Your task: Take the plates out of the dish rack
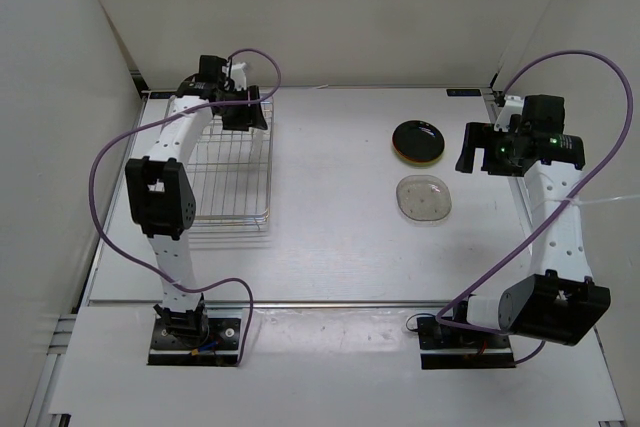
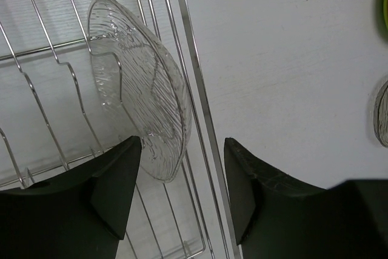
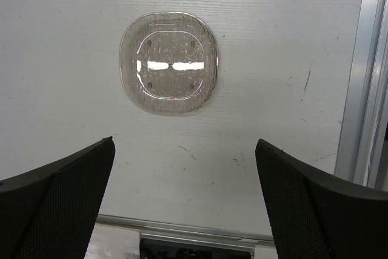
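Note:
A clear ribbed plate (image 2: 136,89) stands on edge in the wire dish rack (image 2: 195,89), leaning against its side rail. My left gripper (image 2: 183,150) is open at the rack's far end (image 1: 268,172). The plate's lower rim and the rail sit between its fingers, the rim close to the left finger (image 2: 115,180). On the table to the right, there is a black plate (image 1: 419,139) with an orange rim. A second clear plate (image 1: 424,196) lies flat nearer me. My right gripper (image 3: 185,168) hovers open and empty, short of that clear plate (image 3: 170,63).
The table's raised metal edge (image 3: 357,89) runs along the right side, close to my right arm. A purple cable (image 1: 110,162) loops beside the left arm. White walls close in the back and both sides.

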